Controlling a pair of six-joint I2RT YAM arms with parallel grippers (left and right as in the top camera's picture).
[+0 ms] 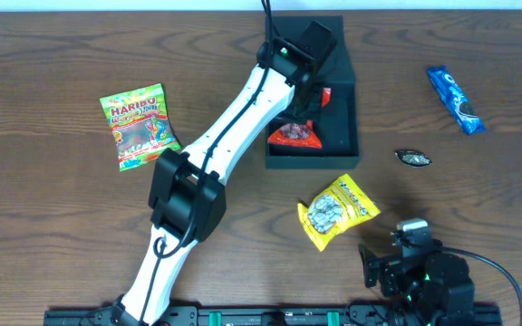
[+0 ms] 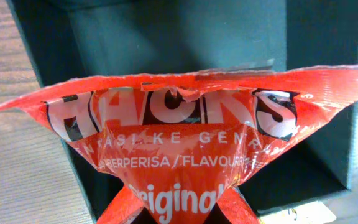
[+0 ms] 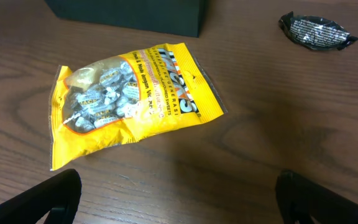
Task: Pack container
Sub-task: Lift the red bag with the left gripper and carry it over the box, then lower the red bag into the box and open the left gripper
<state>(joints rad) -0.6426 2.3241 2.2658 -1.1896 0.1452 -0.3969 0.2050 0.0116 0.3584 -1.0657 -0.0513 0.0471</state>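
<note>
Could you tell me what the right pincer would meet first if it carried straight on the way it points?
Most likely the yellow sweet packet lying just ahead of the open right pincer; the container sits beyond it, though depth is unclear.

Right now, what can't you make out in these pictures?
- Left end effector: fingers hidden, overhead by the arm, left wrist by the red packet.
- Container floor: partly blocked, overhead by the arm, left wrist by the packet.
- Dark wrapper: print too small, right wrist and overhead.
</note>
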